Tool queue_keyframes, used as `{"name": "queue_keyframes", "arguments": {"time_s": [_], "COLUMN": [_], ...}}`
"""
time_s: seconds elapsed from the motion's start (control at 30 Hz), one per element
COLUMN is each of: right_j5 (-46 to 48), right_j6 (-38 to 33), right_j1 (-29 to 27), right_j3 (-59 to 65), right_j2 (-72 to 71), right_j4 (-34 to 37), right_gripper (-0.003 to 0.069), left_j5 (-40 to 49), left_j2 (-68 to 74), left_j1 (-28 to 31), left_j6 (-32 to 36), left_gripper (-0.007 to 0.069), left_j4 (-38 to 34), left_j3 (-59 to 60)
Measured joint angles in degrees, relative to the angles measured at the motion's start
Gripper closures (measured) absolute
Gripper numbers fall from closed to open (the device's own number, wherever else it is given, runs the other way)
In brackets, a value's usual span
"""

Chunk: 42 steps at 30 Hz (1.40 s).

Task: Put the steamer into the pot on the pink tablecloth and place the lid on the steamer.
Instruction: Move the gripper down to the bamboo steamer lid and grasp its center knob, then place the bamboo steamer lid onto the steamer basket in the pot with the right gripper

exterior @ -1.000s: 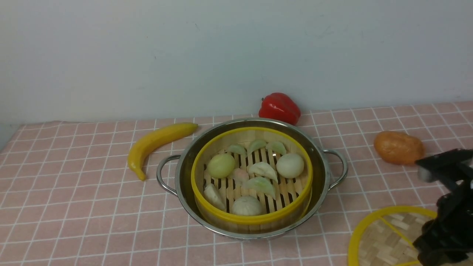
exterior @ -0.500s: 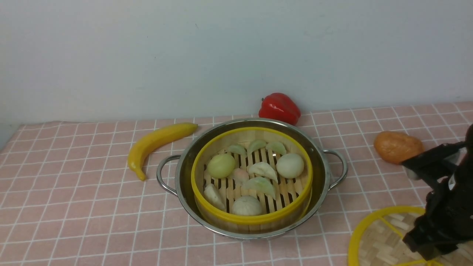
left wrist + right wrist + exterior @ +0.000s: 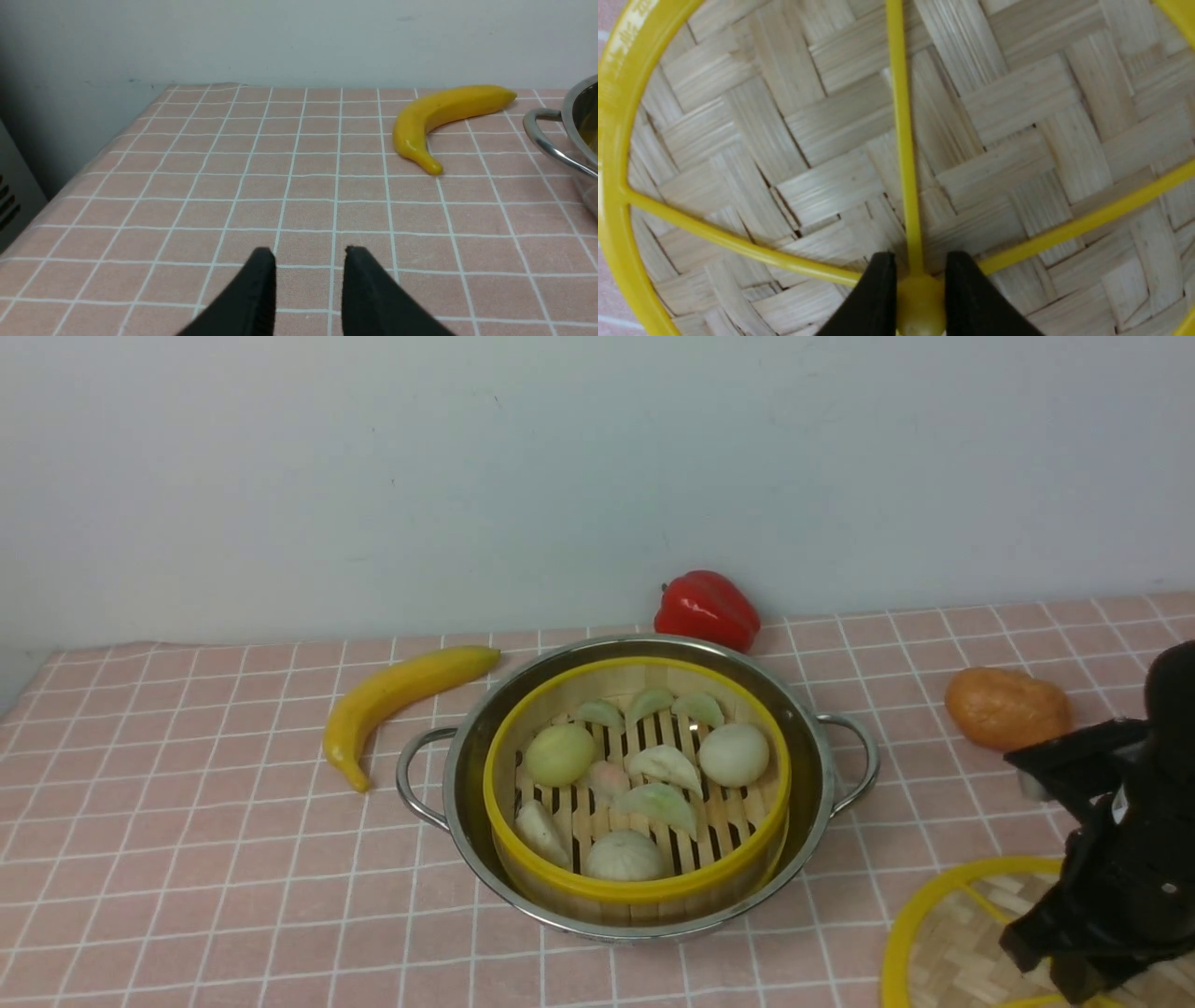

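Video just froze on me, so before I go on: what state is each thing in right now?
steamer: seated in the pot, uncovered, buns and dumplings inside.
pot: upright on the pink tablecloth.
lid: flat on the tablecloth, off the steamer.
right hand: closed on the lid's centre knob.
left hand: open, empty, over bare cloth.

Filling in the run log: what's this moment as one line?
steamer in pot | lid on pink tablecloth, not yet on steamer | right tool closed on lid knob | left tool open, empty
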Motion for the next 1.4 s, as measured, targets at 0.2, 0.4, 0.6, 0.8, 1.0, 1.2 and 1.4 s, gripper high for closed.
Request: {"name": "queue_keyframes", "arguments": {"time_s": [0.2,0.4,0.6,0.8,1.0,1.2,1.4], "right_j5": [1.77,2.62,1.28,7.88,12.25,12.23,12.27], "right_j6": [2.72,-6.22,-28.04,-31.92,-34.54,-36.16,-30.35], "right_j1": [0.00,0.00,6.43,16.72,21.69,23.98,23.93], "right_j3": [0.21,-6.15,-20.61,-36.68,-50.83,-64.59,-66.09], "right_j2": [-14.27,-23.97,-16.39,-0.81,11.91,22.92,27.46], "right_j4": [-0.76,9.47,23.72,15.57,6.57,3.12,0.18], "right_gripper": [0.0512,0.0512,0.0512,0.0512,0.0512,0.0513,0.0513], "left_j5": [0.00,0.00,0.00,0.00,0.00,0.00,0.00], "left_j2": [0.00,0.00,0.00,0.00,0.00,0.00,0.00], "left_j1": [0.00,0.00,0.00,0.00,0.00,0.00,0.00], "left_j6": [0.00,0.00,0.00,0.00,0.00,0.00,0.00], "left_gripper": [0.0412,0.0403,0.0398,0.0392,0.0382,0.0382,0.0382], "left_j4": [0.00,0.00,0.00,0.00,0.00,0.00,0.00], "left_j3": [0.00,0.00,0.00,0.00,0.00,0.00,0.00]}}
